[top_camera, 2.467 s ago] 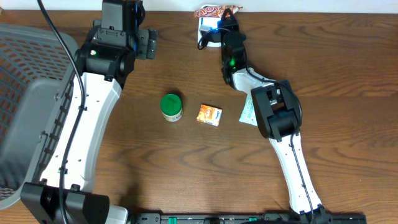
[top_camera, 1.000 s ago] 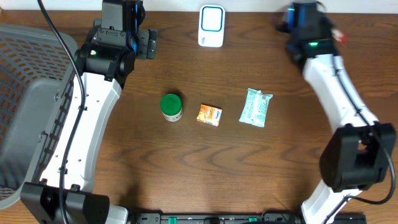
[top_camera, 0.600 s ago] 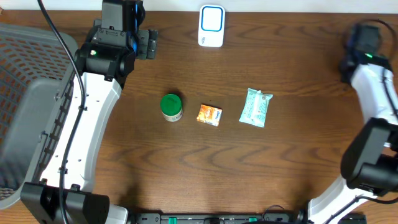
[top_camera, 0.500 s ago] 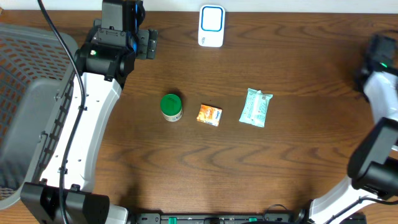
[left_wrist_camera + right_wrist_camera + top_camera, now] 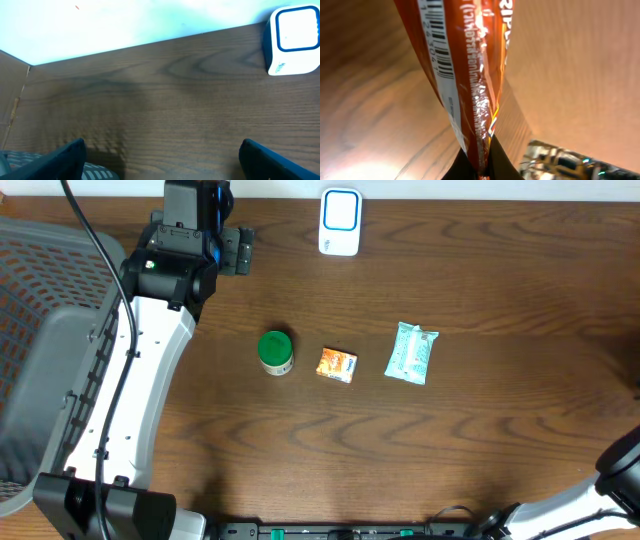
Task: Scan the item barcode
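Pinching the orange snack bag (image 5: pixel 470 75) tight, the right gripper (image 5: pixel 482 166) hangs above the table, the bag's barcode (image 5: pixel 440 45) up at 11 o'clock. The left gripper (image 5: pixel 237 250) is wide open and empty. The white scanner (image 5: pixel 341 222) sits at its 3 o'clock.

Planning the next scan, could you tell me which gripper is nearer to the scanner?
Left. The left gripper sits just left of the scanner; the right gripper, clamping a packet, is outside the overhead view.
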Motion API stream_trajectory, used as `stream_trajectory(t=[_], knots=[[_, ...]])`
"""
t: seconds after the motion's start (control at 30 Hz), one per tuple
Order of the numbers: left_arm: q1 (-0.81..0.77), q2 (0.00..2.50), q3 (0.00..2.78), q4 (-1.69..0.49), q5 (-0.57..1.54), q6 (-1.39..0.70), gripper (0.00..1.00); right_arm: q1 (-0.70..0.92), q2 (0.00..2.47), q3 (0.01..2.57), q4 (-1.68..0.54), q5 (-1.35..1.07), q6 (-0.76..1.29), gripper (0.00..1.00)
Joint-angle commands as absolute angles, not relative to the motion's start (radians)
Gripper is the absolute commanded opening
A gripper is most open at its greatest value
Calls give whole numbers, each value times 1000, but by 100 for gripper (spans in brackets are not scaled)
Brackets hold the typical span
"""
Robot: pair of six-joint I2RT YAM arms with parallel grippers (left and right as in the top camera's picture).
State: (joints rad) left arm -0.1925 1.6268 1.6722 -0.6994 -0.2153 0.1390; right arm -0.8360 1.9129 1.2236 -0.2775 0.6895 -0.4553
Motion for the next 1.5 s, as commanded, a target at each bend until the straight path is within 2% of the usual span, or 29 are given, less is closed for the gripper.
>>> stream_trajectory(t=[0.0,0.03,0.1,0.13,0.33,0.47,0.6,0.77,0.9,0.93,0.97,1.0,1.03,1.07,1.13,1.33,1.47], knots=[[-190,1613,1672,-700,-220,145,98,-883,1913,1220,-268,645,-314,10],[-190,1613,1672,-700,-220,146,98,-888,1913,1220,-268,644,-291,19],[-190,1613,1672,-700,-220,146,98,-881,1913,1224,-269,636,-262,82],[-190,1613,1672,-700,-220,146,98,-870,1912,1225,-269,633,-262,98],[-190,1613,1672,-700,-220,146,98,-722,1898,1230,-297,563,-262,99],[-190,1613,1672,-700,-220,146,98,-565,1896,1230,-364,395,-236,99],[-190,1613,1672,-700,-220,145,98,-397,1896,1230,-421,101,-140,99],[-190,1613,1672,-700,-220,146,98,-203,1896,1230,-488,-421,-124,99],[-190,1613,1672,-700,-220,145,98,-98,1896,1230,-578,-668,-125,99],[-190,1613,1672,-700,-220,146,98,-72,1896,1230,-617,-695,-125,96],[-190,1613,1672,-700,-220,146,98,-49,1896,1230,-649,-701,-124,83],[-190,1613,1672,-700,-220,146,98,-29,1896,1228,-672,-701,-110,61],[-190,1613,1672,-700,-220,146,98,-8,1897,1227,-699,-701,-56,58],[-190,1613,1672,-700,-220,145,98,7,1897,1224,-714,-698,-3,63],[-190,1613,1672,-700,-220,146,98,38,1897,1213,-735,-665,145,80],[-190,1613,1672,-700,-220,146,98,81,1897,1155,-745,-454,443,80],[-190,1613,1672,-700,-220,146,98,86,1896,1133,-745,-427,501,78]])
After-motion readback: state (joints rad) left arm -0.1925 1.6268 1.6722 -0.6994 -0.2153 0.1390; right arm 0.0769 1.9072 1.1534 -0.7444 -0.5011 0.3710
